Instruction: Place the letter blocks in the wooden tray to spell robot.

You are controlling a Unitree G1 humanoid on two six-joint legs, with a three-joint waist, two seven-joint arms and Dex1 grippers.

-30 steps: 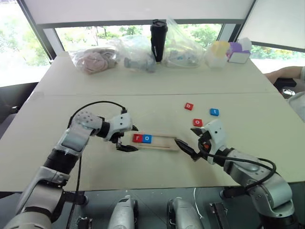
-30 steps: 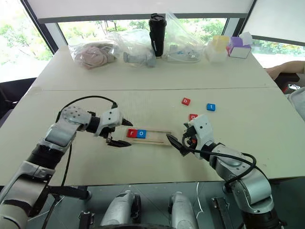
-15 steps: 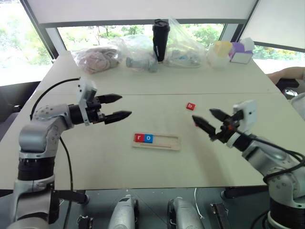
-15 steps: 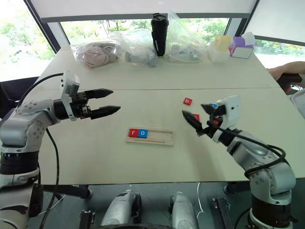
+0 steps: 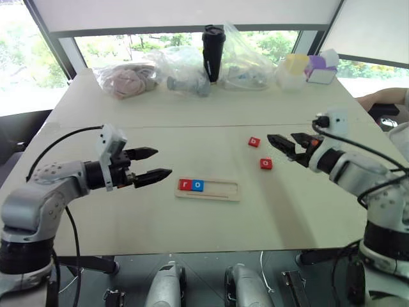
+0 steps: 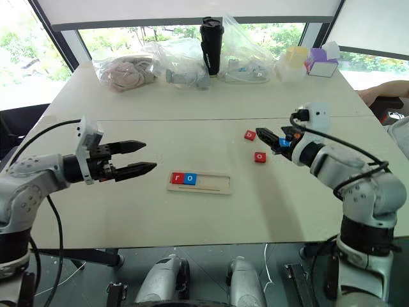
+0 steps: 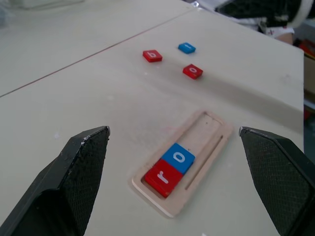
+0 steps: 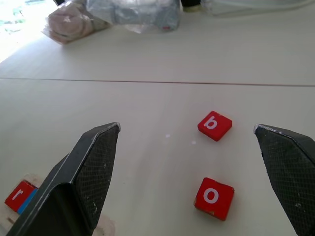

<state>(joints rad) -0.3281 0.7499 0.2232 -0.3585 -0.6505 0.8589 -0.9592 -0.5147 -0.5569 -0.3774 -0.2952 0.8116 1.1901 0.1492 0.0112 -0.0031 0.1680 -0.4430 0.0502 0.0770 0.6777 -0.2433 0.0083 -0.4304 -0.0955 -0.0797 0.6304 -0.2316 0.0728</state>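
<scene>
The wooden tray [image 5: 217, 190] lies mid-table with a red r block [image 5: 185, 185] and a blue o block [image 5: 198, 186] side by side at its left end. Loose on the table to its far right are a red b block [image 5: 254, 142], a red o block [image 5: 266, 164] and a blue block [image 7: 186, 47]. My left gripper [image 5: 163, 162] hovers open and empty to the left of the tray, pointing toward it. Above the loose blocks, my right gripper [image 5: 279, 139] is open and empty, its fingers hiding the blue block in the left eye view.
Along the far edge stand a black tumbler [image 5: 213, 54], clear plastic bags [image 5: 128, 80] of items, and yellow [image 5: 295, 67] and purple [image 5: 319, 69] boxes. A person's arm [image 5: 383, 97] rests at the right edge. Bare tabletop surrounds the tray.
Both grippers have risen off the table from the tray's two ends. The left drew back to the left; the right swung up and right over the loose blocks. Both stayed open.
</scene>
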